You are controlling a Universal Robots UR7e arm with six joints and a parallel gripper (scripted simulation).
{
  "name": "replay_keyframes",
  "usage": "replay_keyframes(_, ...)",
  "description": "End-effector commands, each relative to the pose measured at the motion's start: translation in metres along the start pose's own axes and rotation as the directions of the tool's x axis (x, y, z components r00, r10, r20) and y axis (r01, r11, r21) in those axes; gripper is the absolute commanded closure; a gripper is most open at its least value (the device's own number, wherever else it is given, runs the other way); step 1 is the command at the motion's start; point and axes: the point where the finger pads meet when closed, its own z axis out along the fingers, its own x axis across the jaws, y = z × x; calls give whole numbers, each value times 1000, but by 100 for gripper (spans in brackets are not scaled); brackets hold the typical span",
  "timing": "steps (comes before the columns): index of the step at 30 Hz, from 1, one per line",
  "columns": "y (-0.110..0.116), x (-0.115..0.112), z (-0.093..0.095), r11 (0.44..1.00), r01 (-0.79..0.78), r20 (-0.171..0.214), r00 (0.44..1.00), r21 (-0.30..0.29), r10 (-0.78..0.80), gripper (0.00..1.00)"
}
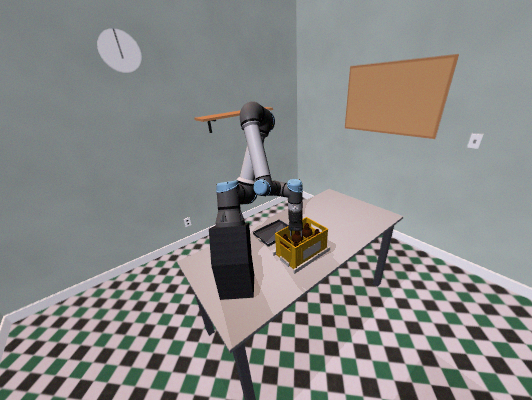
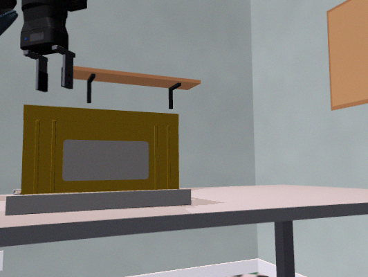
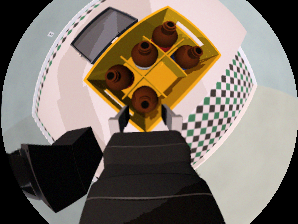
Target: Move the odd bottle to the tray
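The opened tool (image 1: 295, 231) (image 2: 54, 88) (image 3: 145, 111), gripping nothing, is seen above a yellow crate (image 1: 286, 253) (image 2: 104, 126) (image 3: 196, 76) on the bench (image 1: 345, 212) (image 2: 273, 195) (image 3: 67, 82), where five brown bottles are held beside the dark tray (image 1: 265, 239) (image 3: 91, 61).

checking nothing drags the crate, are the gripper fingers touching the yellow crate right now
Apart. The exterior view shows the fingers ending above the yellow crate's top edge, with wall visible between.
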Motion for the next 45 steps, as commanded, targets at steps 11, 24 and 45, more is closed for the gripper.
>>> replay_keyframes(11, 0, 0, -11, 1000, 0, 1, 1000, 0, 0, 100)
replay_keyframes(24, 0, 0, -11, 1000, 0, 1, 1000, 0, 0, 100)
replay_keyframes(45, -4, -3, -11, 1000, 0, 1, 1000, 0, 0, 100)
